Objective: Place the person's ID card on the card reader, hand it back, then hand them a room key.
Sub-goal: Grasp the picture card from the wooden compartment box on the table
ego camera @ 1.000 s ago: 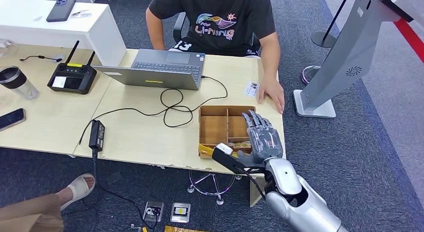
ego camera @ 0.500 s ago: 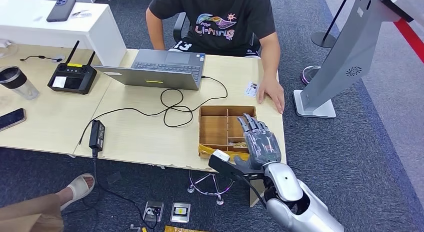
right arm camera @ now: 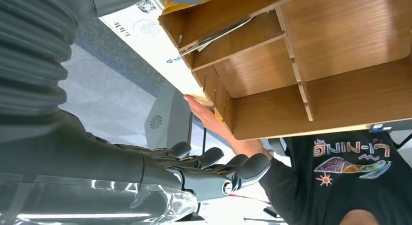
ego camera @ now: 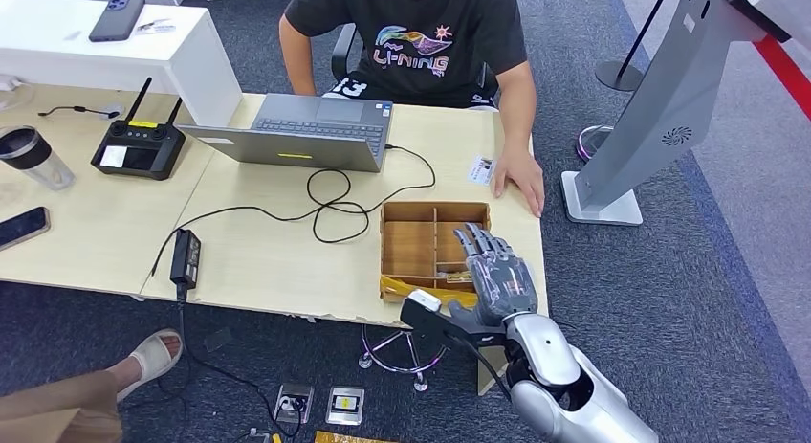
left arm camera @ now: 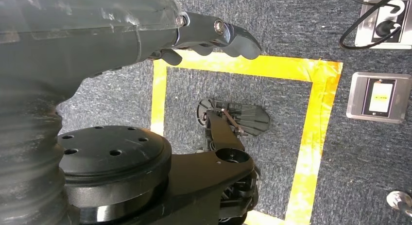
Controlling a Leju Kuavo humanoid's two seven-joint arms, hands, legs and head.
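Note:
The ID card [ego camera: 481, 168] lies flat on the table's far right corner, just beside the seated person's hand [ego camera: 521, 180]. A wooden divided box [ego camera: 432, 240] stands near the table's front edge, and thin cards [ego camera: 457, 276] lie in its near right compartment. My right hand [ego camera: 499, 274] hovers over that compartment with fingers spread and nothing in it. The right wrist view shows these fingers [right arm camera: 214, 171] apart from the box [right arm camera: 311, 74] and its cards [right arm camera: 214, 35]. My left hand [left arm camera: 209, 35] hangs over the floor and holds nothing.
An open laptop [ego camera: 306, 132] with a looping black cable [ego camera: 330, 204] and a power brick [ego camera: 185, 256] takes the table's middle. A black controller [ego camera: 139, 146], a cup [ego camera: 33, 156] and a phone [ego camera: 21, 226] sit at left. A grey stand [ego camera: 660, 108] rises at right.
My right hand has drawn back slightly toward the table's front edge and stayed at about the same height over the box's near right compartment. The ID card and the person's hand have stayed put.

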